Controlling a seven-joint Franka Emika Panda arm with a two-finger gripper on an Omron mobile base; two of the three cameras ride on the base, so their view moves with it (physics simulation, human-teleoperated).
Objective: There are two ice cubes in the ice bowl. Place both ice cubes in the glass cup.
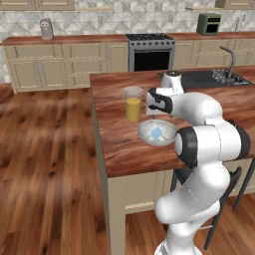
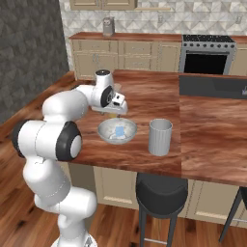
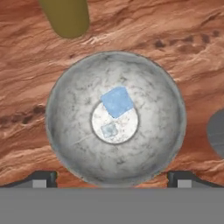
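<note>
Fingertips of the white arm's two-finger gripper stand wide apart at the bottom of the hand view, one at each side, and nothing is between them: the gripper is open and holds nothing. It hangs above the shallow round greyish glass bowl, looking straight down into it. In the bowl lie the two pale blue translucent ice cubes: the bigger-looking cube is near the middle, partly over the flat white bottom circle, and the smaller-looking cube sits on that circle just beside it. Whether the two touch, I cannot tell.

The bowl rests on the reddish-brown wooden counter. In the right base view, the short greyish see-through tumbler stands upright just beside the bowl, on its right, not touching it. On the far side of the bowl, in the left base view, stands the taller clear glass with orange liquid, upright, near the hand of the arm.

Farther back on the same counter is a dark sink with a tap. Against the far wall stand a black oven and cream-coloured cabinets.
</note>
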